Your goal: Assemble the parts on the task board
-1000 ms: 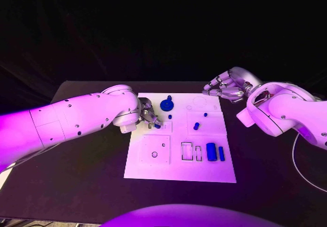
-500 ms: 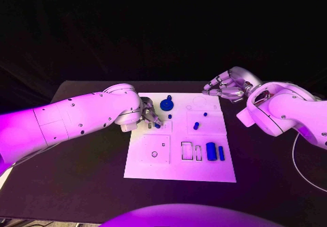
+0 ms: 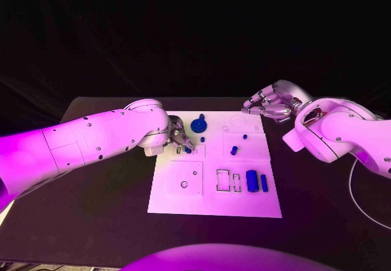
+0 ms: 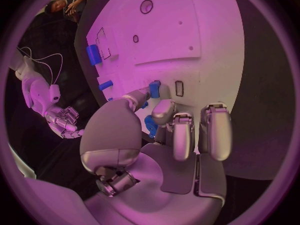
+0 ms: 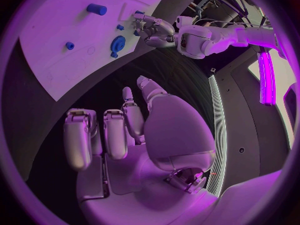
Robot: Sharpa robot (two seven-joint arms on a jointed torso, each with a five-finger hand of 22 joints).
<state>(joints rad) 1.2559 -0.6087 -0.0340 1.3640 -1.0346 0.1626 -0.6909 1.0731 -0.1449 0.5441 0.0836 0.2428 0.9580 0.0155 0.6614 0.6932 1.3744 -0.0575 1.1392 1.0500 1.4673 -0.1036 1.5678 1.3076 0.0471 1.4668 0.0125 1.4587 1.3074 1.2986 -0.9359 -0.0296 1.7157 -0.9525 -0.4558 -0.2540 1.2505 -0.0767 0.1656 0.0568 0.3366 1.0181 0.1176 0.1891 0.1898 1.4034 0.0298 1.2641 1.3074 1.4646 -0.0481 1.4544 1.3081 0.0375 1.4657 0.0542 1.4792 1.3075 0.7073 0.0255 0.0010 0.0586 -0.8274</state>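
The left hand (image 3: 176, 139) is pinching a small blue part (image 4: 154, 89) over the board's (image 3: 215, 204) far-left slot, risking a tilted jam, while the right hand (image 3: 273, 103) is hovering loosely curled and empty at the far right.

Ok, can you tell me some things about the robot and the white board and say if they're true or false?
1. The left hand holds a small blue part over the task board. True.
2. The right hand is gripping the blue gear. False: it holds nothing and sits at the board's far right corner; the gear lies on the board near the left hand.
3. A thick blue cylinder lies on the board with a thinner blue piece beside it. True.
4. The board is round. False: it is a rectangle.
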